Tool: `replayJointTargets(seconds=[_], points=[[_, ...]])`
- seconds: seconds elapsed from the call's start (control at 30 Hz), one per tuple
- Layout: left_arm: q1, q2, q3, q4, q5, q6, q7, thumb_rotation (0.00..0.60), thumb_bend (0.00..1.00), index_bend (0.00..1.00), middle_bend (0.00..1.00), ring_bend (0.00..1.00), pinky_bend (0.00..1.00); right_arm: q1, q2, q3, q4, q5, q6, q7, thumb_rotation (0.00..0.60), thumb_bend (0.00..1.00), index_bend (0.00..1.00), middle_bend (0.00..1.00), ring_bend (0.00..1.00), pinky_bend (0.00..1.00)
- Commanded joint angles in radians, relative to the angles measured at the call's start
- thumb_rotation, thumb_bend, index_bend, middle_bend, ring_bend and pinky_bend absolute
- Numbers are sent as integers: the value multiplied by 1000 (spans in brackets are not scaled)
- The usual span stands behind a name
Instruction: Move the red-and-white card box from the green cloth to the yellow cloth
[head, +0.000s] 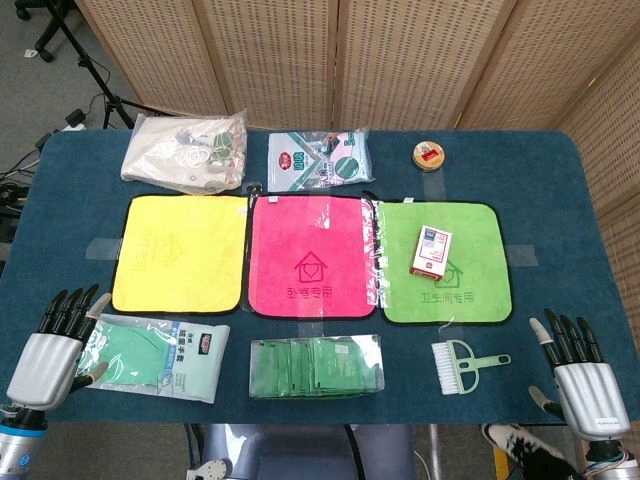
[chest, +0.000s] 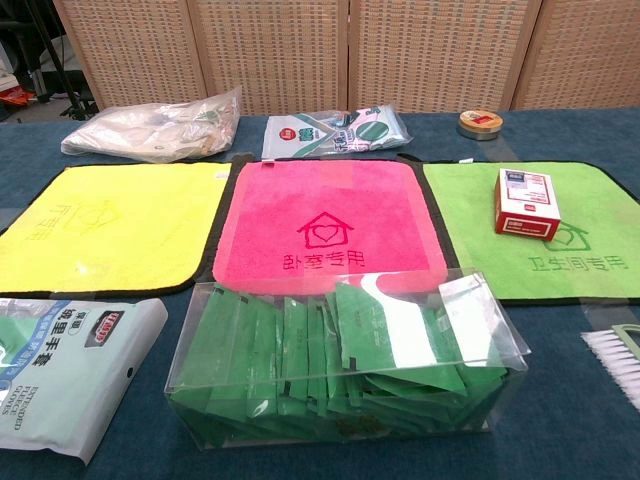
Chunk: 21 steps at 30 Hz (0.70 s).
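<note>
Card box (head: 431, 250) sits flat on the green cloth (head: 470, 300), upper middle of it, just above the printed house logo; chest view shows it the same way, red-and-white top face up, nothing touching it. Yellow cloth (head: 180, 250) is at the far left of the row, pink cloth (head: 313, 255) between the two. Left hand (head: 55, 345) rests at the near-left table edge, fingers straight and slightly apart, holding nothing, just beside the glove packet (head: 160, 358). Right hand (head: 580, 370) at the near-right edge, fingers extended and spread, empty, well apart from the box. Neither hand shows in the chest view. Other items: clear box of green sachets (chest: 345, 360) near centre front, small brush (head: 462, 362) below the green cloth, round tin (head: 430, 155) and two bagged packs along the back of the blue table (head: 560, 200).
</note>
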Motion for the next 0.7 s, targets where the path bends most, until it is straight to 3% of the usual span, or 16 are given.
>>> replayJointTargets(seconds=[0.03,0.7], points=[[1,1,0,-1,1,2,1,600,72,0,0,0,0,0,-1,-2,1,-3,-1,-4,600,0,5,0,0,0],[9,10,7,-10,25,23,-5,600,79,0,0,0,0,1,-2,-5,-1,-3,-5,1,600,0,5,0,0,0]])
